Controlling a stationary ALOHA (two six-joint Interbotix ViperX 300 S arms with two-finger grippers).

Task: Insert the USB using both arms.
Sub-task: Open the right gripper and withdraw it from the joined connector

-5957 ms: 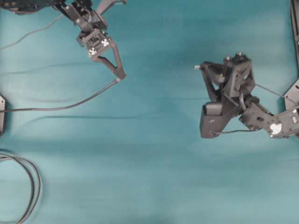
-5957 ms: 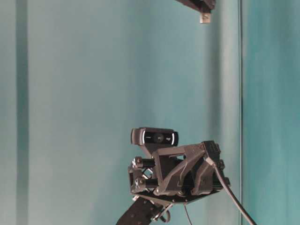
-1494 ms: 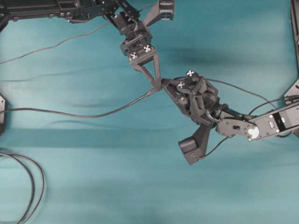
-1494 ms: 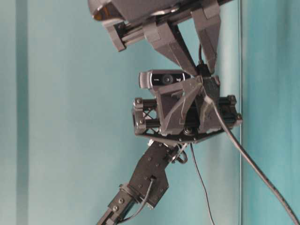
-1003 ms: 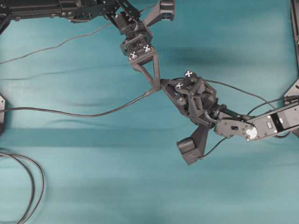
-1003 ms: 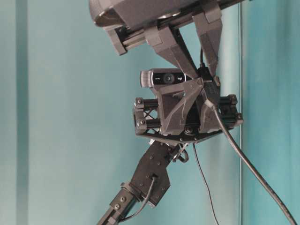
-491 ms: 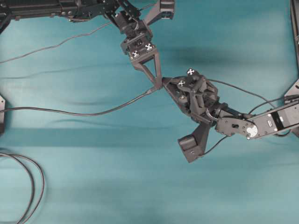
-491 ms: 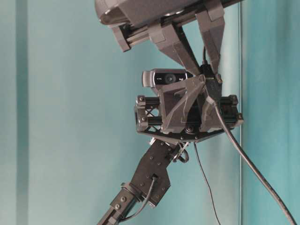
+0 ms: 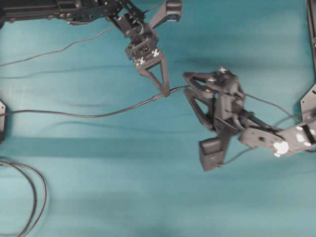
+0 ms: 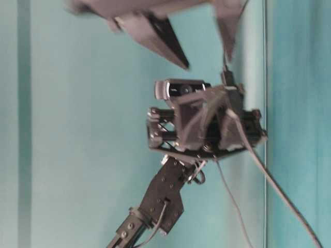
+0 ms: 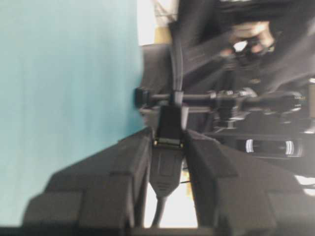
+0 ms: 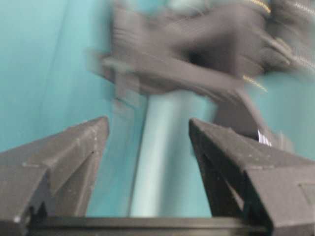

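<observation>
left pincer clamped on black USB plug of thin black cable | right pincer spread wide, empty | risk: joint is judged liable to part under cable drag across teal table

Teal cloth lies bare below both arms. A cable crosses the left half; cable loops fill the lower left corner.
</observation>
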